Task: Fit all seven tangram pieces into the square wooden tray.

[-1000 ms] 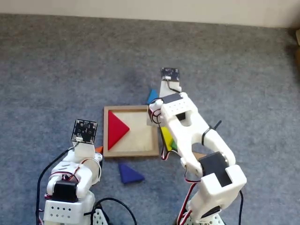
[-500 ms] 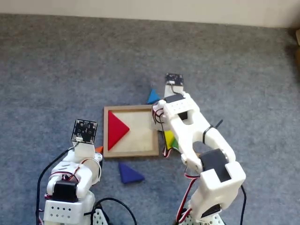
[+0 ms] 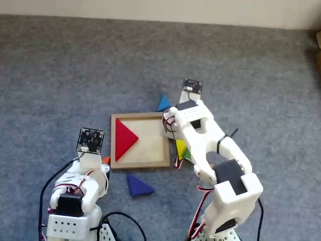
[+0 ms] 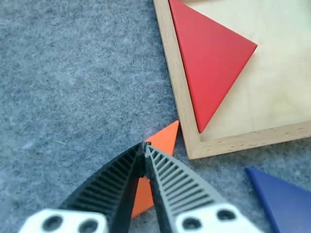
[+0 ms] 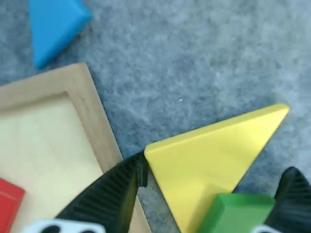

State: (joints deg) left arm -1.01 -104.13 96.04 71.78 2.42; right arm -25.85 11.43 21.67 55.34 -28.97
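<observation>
Shift: my right arm's wrist has swung slightly outward, off the tray's far right corner; my left arm has kept still.
Tray: the square wooden tray (image 3: 140, 164) lies on the grey carpet (image 3: 60, 65) between my two arms.
Done: one piece is home. The red triangle (image 3: 125, 138) sits flat against the tray's left wall.
Left to do: by my judgement nearly all of it, since most of the tray floor is bare wood.
Loose pieces: the yellow triangle (image 5: 214, 150) and green piece (image 5: 233, 213) touch just outside the right rim. The light blue triangle (image 3: 163, 103) lies beyond the far right corner, the dark blue triangle (image 3: 139, 186) near the front rim, the orange piece (image 4: 163, 141) at the near left corner.
Count: one tray, six pieces seen, five of them outside; a seventh I cannot find.
Right pincer (image 5: 214, 174): spread wide, straddling the yellow triangle, gripping nothing.
Left pincer (image 4: 145, 160): jaws pressed together, empty, tip over the orange piece.
</observation>
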